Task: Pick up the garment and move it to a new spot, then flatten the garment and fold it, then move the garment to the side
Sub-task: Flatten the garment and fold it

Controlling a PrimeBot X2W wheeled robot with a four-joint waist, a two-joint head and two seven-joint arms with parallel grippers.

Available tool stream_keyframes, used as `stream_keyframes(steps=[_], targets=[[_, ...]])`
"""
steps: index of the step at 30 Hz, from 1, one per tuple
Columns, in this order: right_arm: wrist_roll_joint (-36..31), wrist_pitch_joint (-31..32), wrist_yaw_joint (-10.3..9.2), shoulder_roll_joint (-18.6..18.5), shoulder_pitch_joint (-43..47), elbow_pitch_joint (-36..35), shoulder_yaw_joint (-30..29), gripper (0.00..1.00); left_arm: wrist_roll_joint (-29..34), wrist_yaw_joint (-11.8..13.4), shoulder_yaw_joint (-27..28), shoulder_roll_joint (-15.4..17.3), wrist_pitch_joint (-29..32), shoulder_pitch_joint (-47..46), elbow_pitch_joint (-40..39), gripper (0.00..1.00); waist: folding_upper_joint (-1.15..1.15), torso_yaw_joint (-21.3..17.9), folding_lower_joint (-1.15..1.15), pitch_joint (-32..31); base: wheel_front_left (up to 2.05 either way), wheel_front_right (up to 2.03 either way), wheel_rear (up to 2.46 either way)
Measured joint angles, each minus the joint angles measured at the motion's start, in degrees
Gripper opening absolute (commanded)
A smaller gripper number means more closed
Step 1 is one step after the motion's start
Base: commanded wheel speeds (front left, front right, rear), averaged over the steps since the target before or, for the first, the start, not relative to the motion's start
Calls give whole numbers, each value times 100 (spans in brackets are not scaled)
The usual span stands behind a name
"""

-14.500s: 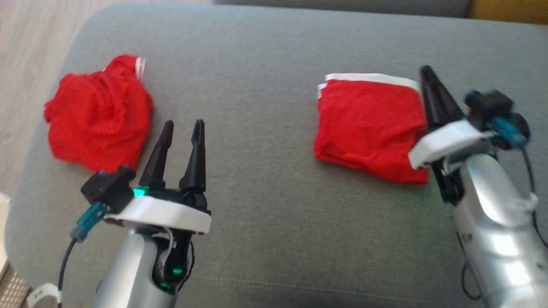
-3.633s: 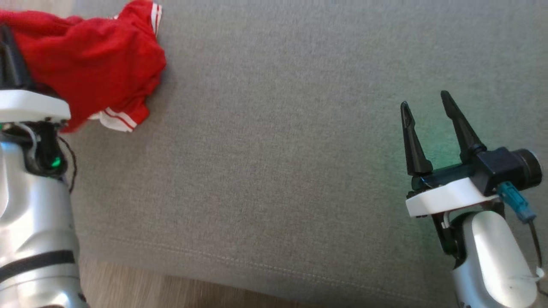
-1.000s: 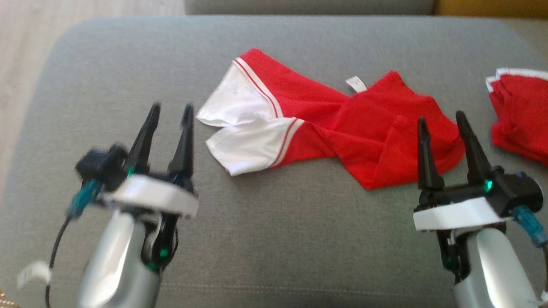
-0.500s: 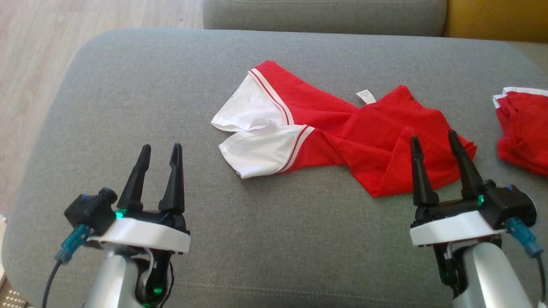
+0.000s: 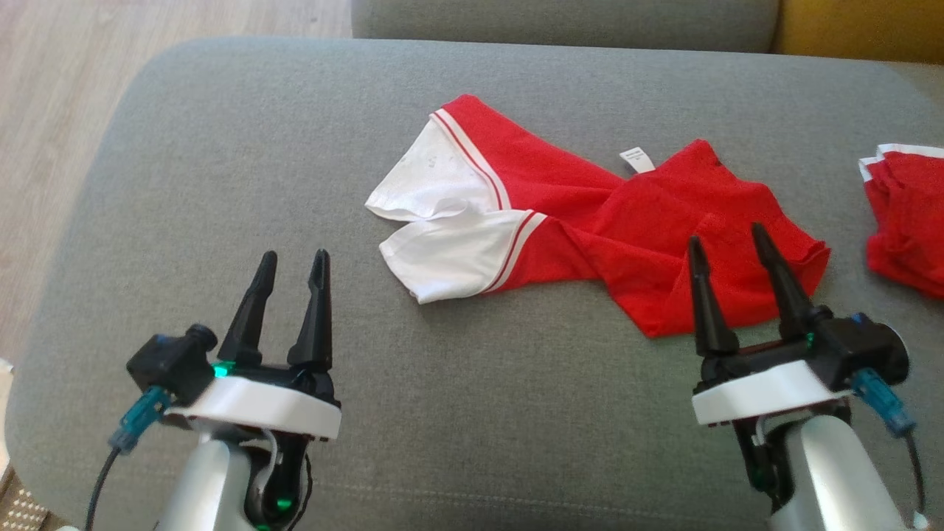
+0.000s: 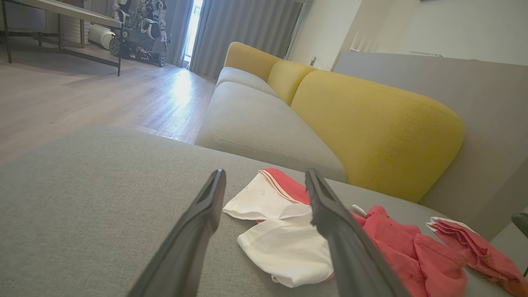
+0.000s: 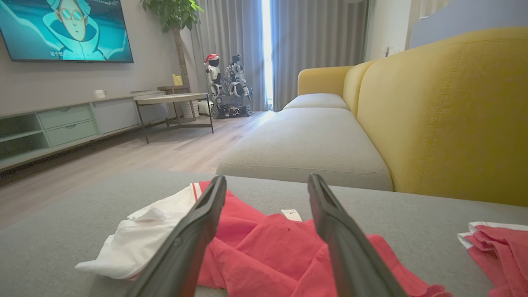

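A red garment (image 5: 649, 236) with white sleeves and a small white tag lies crumpled and twisted across the middle of the grey cushion (image 5: 221, 147); it also appears in the left wrist view (image 6: 288, 243) and the right wrist view (image 7: 264, 243). My left gripper (image 5: 293, 259) hovers open near the cushion's front left, well short of the white sleeves (image 5: 442, 251). My right gripper (image 5: 725, 234) is open, its fingertips over the garment's lower right edge, nothing between the fingers.
A second red garment (image 5: 903, 221), folded with white trim, lies at the cushion's right edge. Yellow sofa backrest (image 7: 445, 111) stands behind. Wooden floor (image 5: 51, 110) drops off to the left. Another grey seat cushion (image 7: 309, 144) lies beyond.
The camera shifted slightly. My left gripper has moved a little right; the right gripper has edged left, towards the garment. The garment lies as before.
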Motion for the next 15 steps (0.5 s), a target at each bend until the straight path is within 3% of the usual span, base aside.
stream_keyframes(steps=[8,15], targets=[[-216,319,0,-110,-497,53,738,100,-92,3,-136,-1,0,-94,19,100,0,199,0,138,0,0,0],[157,811,0,-789,-1532,580,1890,100,-156,3,-175,-2,0,-246,23,100,0,403,0,434,0,0,0]])
